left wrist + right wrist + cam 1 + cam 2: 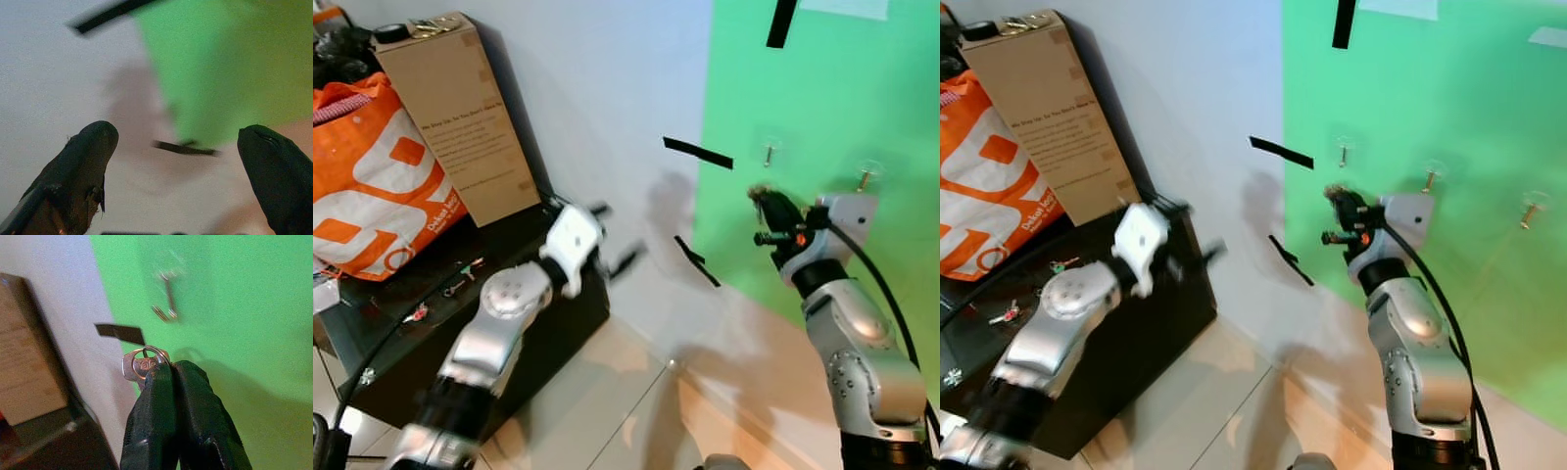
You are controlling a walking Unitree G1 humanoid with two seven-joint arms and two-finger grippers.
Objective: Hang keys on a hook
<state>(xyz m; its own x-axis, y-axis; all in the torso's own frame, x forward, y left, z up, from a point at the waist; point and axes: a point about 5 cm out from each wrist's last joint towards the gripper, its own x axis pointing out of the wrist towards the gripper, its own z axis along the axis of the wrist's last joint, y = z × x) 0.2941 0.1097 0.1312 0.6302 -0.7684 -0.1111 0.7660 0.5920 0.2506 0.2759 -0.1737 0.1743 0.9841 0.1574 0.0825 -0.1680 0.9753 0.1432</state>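
On the far left an orange bag and a tall cardboard box stand on a low black table; some small things lie on its top, too small to name.

Next over, the left hand hangs spread and empty in front of the white wall, and it is blurred in both eye views. Strips of black tape mark the wall beside it.

Further right, the right hand is pinched tight on the keys, raised close to the green panel and just below and beside a hook.

The keys look light, stiff and hard, likely smooth metal that could twist or slip in the pinch. Only the ring and one key head stick out past the fingertips, so the ring is the part to present to the hook, and the hold should stay on its edge.

The rest of the bunch is hidden behind the fingers. The hook is smeared in the right wrist view, so its tip and opening are hard to judge. Two hooks in the left eye view are tiny.
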